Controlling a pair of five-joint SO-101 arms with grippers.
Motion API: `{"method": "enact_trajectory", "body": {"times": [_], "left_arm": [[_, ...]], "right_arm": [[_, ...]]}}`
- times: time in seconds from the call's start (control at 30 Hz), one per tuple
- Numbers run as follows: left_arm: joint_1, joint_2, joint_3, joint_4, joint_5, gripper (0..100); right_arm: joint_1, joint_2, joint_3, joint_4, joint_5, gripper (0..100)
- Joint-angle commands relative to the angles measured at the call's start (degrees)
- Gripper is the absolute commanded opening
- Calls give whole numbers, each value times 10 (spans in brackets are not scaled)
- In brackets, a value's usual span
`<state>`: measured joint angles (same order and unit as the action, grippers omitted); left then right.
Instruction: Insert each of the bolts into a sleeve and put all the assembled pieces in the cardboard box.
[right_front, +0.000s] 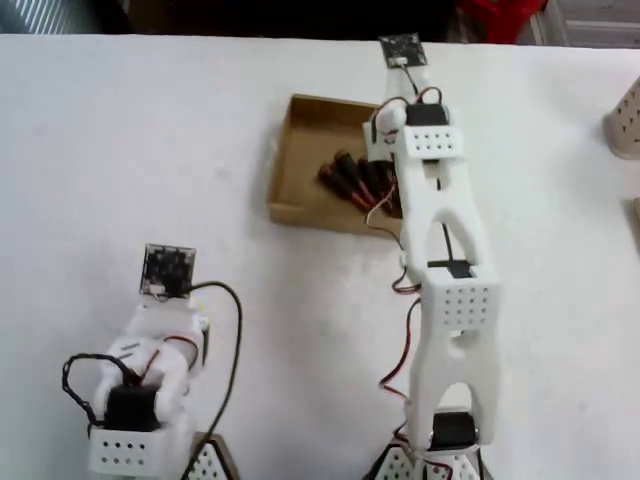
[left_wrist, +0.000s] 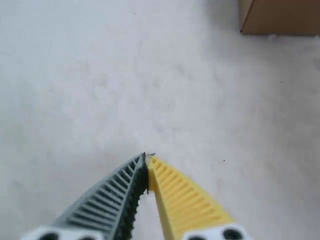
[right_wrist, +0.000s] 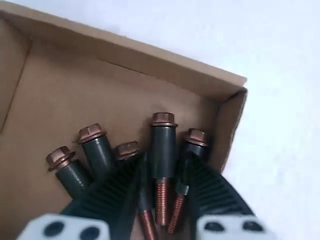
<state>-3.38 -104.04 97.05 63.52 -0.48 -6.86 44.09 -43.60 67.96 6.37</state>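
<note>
Sleeved bolts (right_wrist: 163, 145), all five, fanned inside the cardboard box (right_front: 290, 160), upper centre; looks finished! Right end effector (right_wrist: 165, 170) hovers above them, jaws parted, apparently gripping nothing. Left end effector (left_wrist: 147, 167) is closed, empty, parked clear.

Bright, even light, white worktop (right_front: 120, 150) nearly washed out, faint soft shadows beside the box (right_front: 283, 165), dim background along the high view's top edge.
</note>
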Motion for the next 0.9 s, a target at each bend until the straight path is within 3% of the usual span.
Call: {"method": "enact_trajectory", "body": {"times": [0.0, 0.43, 0.7, 0.87], "left_arm": [[-7, -7, 0, 6, -5, 20], [-7, -7, 0, 6, -5, 20], [-7, -7, 0, 6, -5, 20], [-7, -6, 0, 6, -5, 20]], "right_arm": [[13, -12, -61, 51, 4, 22], [53, -12, -257, 326, 8, 15], [104, -29, -280, 335, 5, 15], [119, -110, -202, 335, 6, 15]]}}
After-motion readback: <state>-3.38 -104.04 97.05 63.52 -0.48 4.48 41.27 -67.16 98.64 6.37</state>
